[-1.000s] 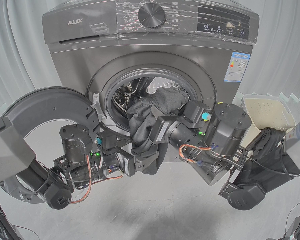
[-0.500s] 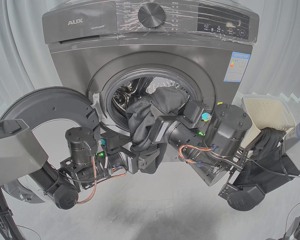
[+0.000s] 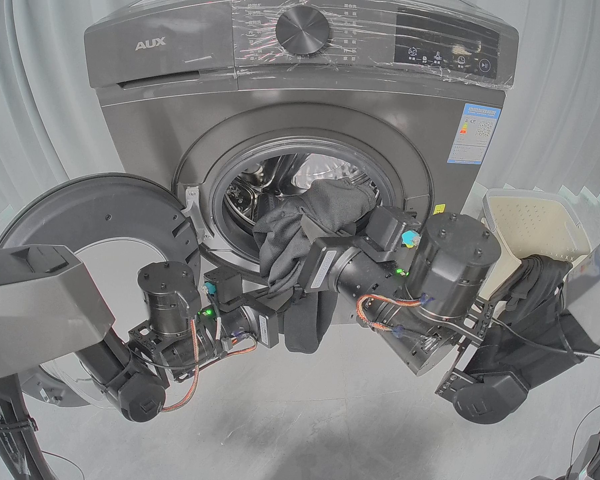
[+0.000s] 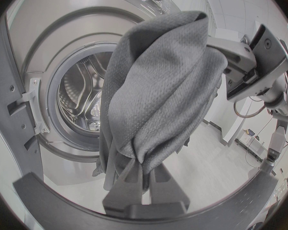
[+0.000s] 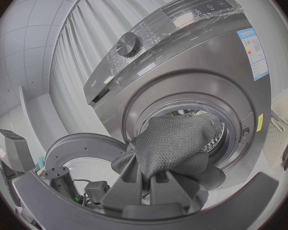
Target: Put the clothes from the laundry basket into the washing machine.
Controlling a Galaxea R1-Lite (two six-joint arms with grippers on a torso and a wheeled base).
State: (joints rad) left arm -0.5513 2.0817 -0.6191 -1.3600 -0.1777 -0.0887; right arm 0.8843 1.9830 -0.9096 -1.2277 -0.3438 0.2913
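While both ends hold one dark garment [image 3: 317, 208], the step in hand is loading it into the washer [image 3: 300, 118]. My right gripper [image 5: 147, 170] is pinched on the upper bunch, right at the mouth of the drum [image 3: 243, 198]. My left gripper [image 4: 145, 165] is lower, below the rim, and clamped on a fold of the hanging part. The garment sits against the opening. Its top is level with the porthole, and its tail drapes down outside past the lower rim. How far any of it is inside I cannot tell. The door [image 3: 93, 215] is swung wide to my left, out of the path. The basket [image 3: 537, 221] stands to my right beside the washer, with more dark clothes [image 3: 540, 281] slumped over its edge, so the task looks well short of done. Next move as I judge it: let go with the right gripper while the left keeps its hold on the cloth. The risk is the tail catching on the seal or sliding back out, so release the left only once it is past the lip.
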